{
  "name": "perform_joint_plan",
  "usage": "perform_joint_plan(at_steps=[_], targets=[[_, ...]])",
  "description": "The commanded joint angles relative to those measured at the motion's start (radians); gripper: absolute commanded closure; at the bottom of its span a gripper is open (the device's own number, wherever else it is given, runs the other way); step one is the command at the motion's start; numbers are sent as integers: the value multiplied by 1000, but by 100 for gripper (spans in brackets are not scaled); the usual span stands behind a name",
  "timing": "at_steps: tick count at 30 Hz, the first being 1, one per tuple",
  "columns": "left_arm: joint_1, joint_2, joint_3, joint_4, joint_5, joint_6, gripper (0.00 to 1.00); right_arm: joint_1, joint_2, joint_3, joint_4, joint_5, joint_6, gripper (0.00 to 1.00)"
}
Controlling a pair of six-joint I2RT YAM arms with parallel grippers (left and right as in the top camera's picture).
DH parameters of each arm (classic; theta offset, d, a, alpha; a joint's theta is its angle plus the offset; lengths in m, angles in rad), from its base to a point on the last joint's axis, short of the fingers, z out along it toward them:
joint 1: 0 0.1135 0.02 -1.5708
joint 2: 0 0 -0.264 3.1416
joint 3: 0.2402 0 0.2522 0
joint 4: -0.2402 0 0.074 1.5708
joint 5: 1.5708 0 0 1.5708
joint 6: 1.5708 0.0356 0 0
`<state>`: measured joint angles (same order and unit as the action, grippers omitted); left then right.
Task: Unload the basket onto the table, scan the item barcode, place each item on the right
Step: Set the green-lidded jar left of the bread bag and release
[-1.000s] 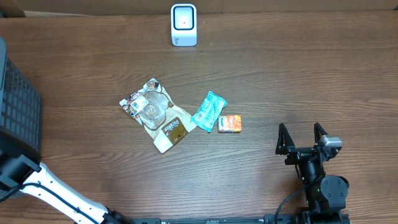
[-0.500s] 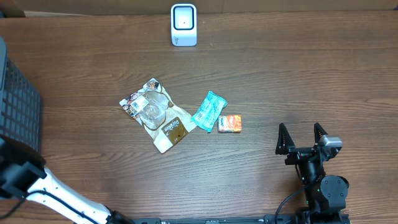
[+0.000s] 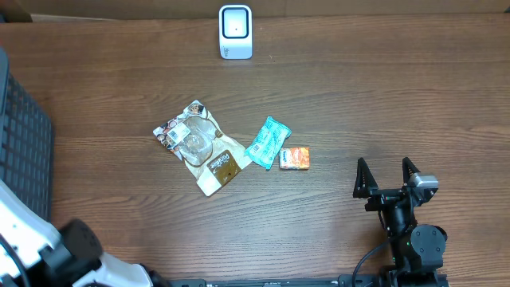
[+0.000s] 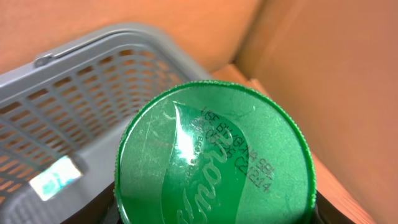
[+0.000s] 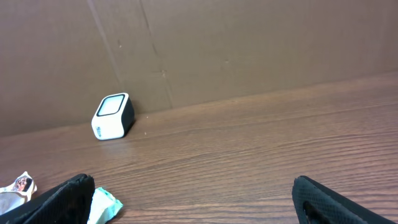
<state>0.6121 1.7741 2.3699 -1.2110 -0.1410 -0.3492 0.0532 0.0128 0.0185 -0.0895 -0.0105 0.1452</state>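
— What sits at the left of your view?

— A grey mesh basket at the left edge of the desk. In the left wrist view, my left claw holds a green-lidded container. Its lid fills the lower middle of the frame, with a printed code across it. My dark fingers just show at the lower corners, and the basket is behind in the upper left.

— And the middle?

— A white barcode scanner stands at top centre of the overhead view. In mid-frame lies a snack pouch, just right of it a teal packet, and then a small orange box beside that.

— Your other claw?

— My right claw is at the lower right, spread wide over bare desk and well apart from the packets.
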Motion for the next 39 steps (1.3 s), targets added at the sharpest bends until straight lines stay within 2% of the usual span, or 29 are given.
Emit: perform_joint_plan(at_steps=[1, 10, 13, 17, 20, 26, 33, 39], targets=[[-109, -111, 11, -66, 16, -22, 62, 5, -10, -10, 6, 10, 1, 0], [-373, -70, -23, -343, 42, -32, 61, 5, -10, -10, 6, 10, 1, 0], [-430, -31, -67, -399, 37, -33, 60, 5, -10, -10, 6, 10, 1, 0], [-473, 11, -180, -401, 10, -74, 60, 5, -10, -10, 6, 10, 1, 0], [-480, 32, -298, -369, -1, -97, 61, 5, -10, -10, 6, 10, 1, 0], [-482, 35, -608, -193, 0, -132, 63, 5, -10, -10, 6, 10, 1, 0], [-482, 35, -935, 69, 5, -179, 62, 5, -10, -10, 6, 10, 1, 0], [-482, 35, -1101, 234, 12, -206, 62, 5, -10, -10, 6, 10, 1, 0]])
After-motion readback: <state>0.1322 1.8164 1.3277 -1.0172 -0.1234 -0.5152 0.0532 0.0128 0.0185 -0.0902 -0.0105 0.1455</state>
